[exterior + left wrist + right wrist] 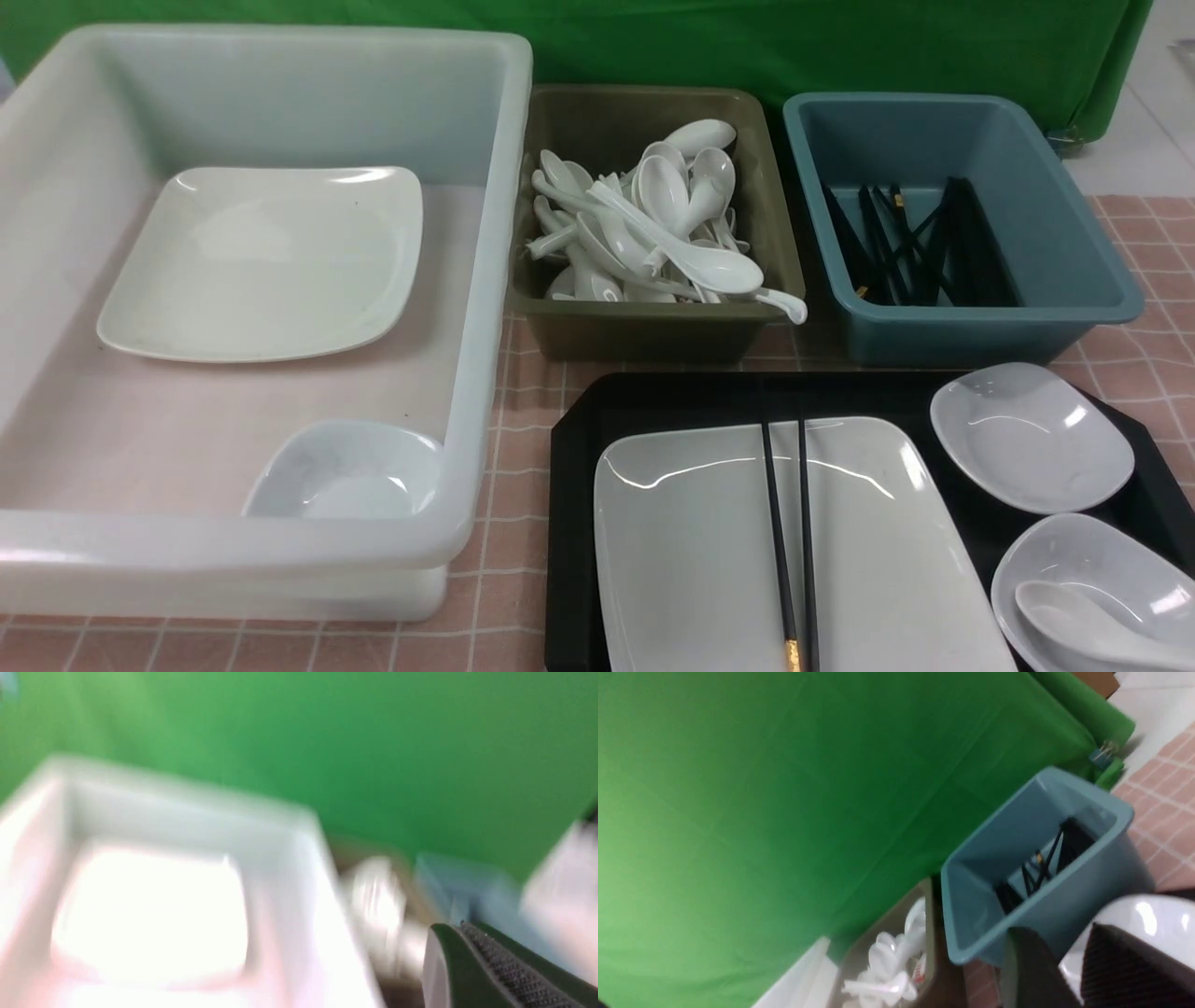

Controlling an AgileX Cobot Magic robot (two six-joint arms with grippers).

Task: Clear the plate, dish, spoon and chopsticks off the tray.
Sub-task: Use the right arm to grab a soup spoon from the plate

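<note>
The black tray lies at the front right. On it sits the large white plate, with the black chopsticks lying across it, gold bands toward me. Two small white dishes share the tray's right side: one dish is empty, the nearer one holds the spoon. Neither gripper shows in the front view. My left gripper is shut, its pads together, in a blurred view. My right gripper has its jaws apart, and a white dish shows just beyond them, with nothing clamped.
A big translucent white tub at the left holds a white plate and a small bowl. An olive tub of white spoons and a blue tub of black chopsticks stand behind the tray. Green cloth hangs at the back.
</note>
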